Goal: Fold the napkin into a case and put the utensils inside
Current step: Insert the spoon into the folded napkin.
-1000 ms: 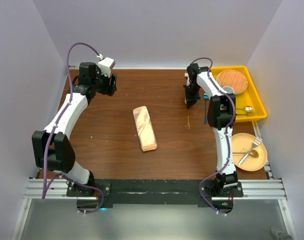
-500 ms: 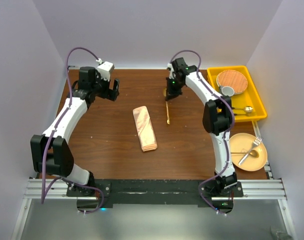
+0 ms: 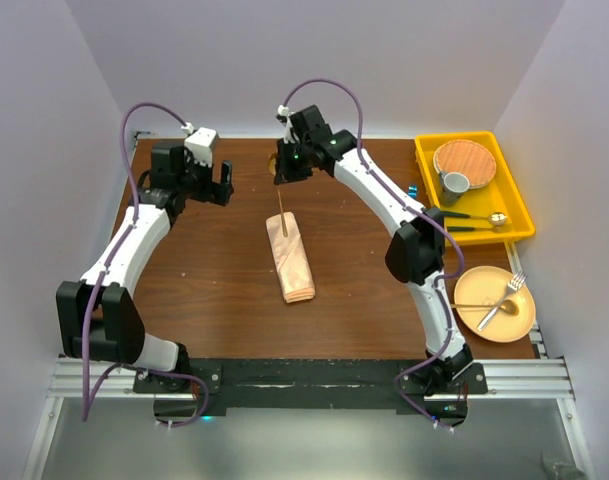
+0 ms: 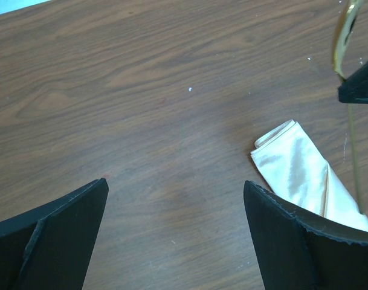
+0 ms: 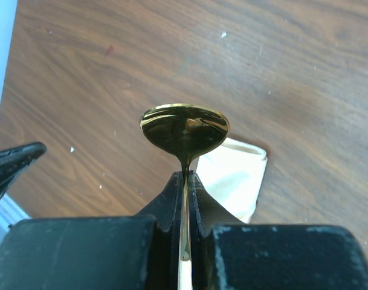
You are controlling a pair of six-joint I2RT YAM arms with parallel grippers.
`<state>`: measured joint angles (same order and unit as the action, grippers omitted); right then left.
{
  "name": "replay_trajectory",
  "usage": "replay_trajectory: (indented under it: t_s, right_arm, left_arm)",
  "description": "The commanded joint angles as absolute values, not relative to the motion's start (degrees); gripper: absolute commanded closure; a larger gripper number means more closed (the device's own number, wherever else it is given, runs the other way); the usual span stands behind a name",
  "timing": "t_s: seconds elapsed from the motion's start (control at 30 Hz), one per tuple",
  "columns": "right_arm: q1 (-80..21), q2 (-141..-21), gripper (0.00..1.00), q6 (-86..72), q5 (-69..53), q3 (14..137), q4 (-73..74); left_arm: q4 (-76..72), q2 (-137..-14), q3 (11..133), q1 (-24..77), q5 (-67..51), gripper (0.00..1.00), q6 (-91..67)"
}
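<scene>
Right gripper (image 3: pixel 284 171): jaws clamped on the neck of a gold spoon (image 5: pixel 184 128), bowl up toward the wrist camera, handle hanging down.
Spoon tip: top view puts the handle end over or at the far end of the case (image 3: pixel 290 257); contact not resolvable.
Case: folded peach satin pouch, long axis near-to-far, mid-table (image 3: pixel 214 290), slightly left of centre. Left wrist view shows its far corner with layered edges.
Left gripper (image 3: pixel 214 186): fingers spread wide, nothing between them, hovering over bare wood just left of the case's far end.
Other utensils: fork (image 3: pixel 502 300) and another spoon on the tan plate (image 3: pixel 525 324) at near right; more spoons in the yellow tray (image 3: pixel 511 214) at far right; small blue-tipped piece (image 3: pixel 412 190) beside the tray.
Step in hand (judgement): slide the spoon handle into the pouch opening.
How to do it well: line the handle up with the case's long axis, come in shallow, catch only the top layer. Satin is slick, so the pouch will likely skid or unfold; the left gripper probably needs to pin or lift the far edge.
Change vs earlier: right arm has swung left from the tray side, carrying the spoon to the case. Left gripper shifted slightly. Case unmoved.
</scene>
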<state>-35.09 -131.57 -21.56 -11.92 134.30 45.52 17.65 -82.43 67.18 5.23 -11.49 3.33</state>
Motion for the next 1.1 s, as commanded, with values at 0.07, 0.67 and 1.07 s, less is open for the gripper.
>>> replay_trajectory:
  t_s: [0.07,0.67,1.07]
  right_arm:
    - [-35.7,-133.5,1.00,-19.3,-5.0,135.2,41.7]
    - [-36.7,-137.4,1.00,-16.3,-2.7,131.9,38.2]
    - [-37.7,-136.9,1.00,-16.2,-1.0,129.1,37.3]
  left_arm:
    - [14.9,-79.4,66.0,4.6,-11.2,0.00,1.8]
    - [14.9,-77.8,64.2,4.0,-10.9,0.00,2.3]
    - [15.0,-76.8,63.4,4.0,-11.0,0.00,2.6]
